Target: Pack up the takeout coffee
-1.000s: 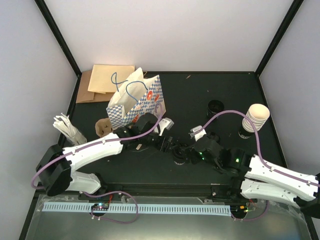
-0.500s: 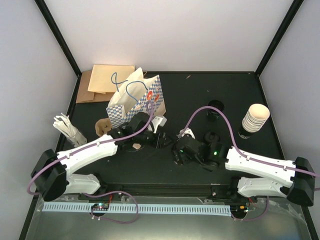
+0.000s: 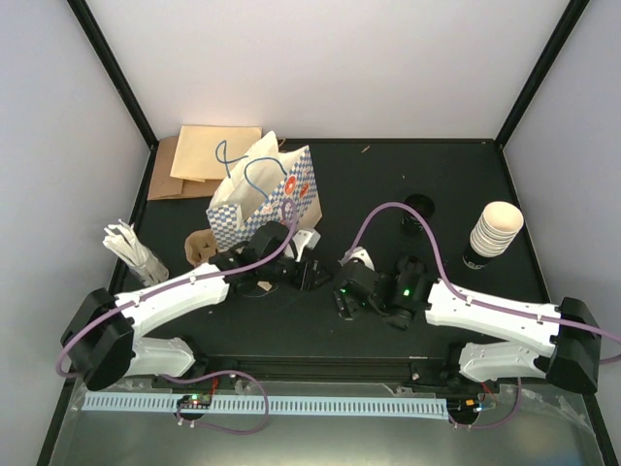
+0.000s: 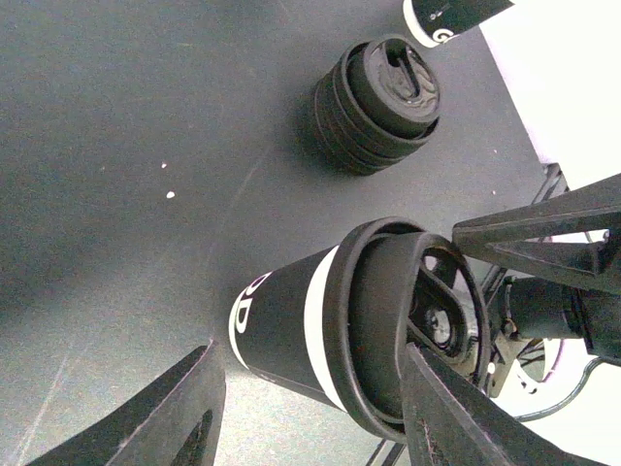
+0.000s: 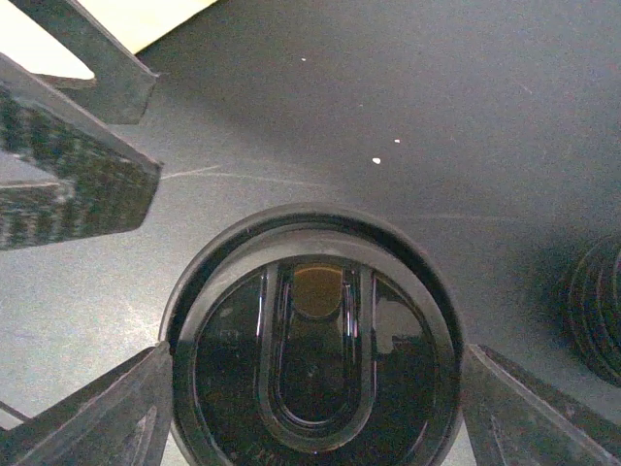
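Note:
The takeout coffee is a black cup with a white band, capped by a round black lid, and it stands on the dark table. My right gripper comes down over it, with a finger against each side of the lid's rim. In the top view the right gripper hides the cup. My left gripper is half open just short of the cup and holds nothing. Its fingers show beside the lid, apart from it.
A blue-checked paper bag stands open behind the left gripper. A stack of black lids sits behind the cup. A stack of cream cups stands at the right. Flat brown bags and white stirrers lie at the left.
My right arm swung left and its fingers closed in on the lid. My left gripper narrowed and drew back slightly to the left.

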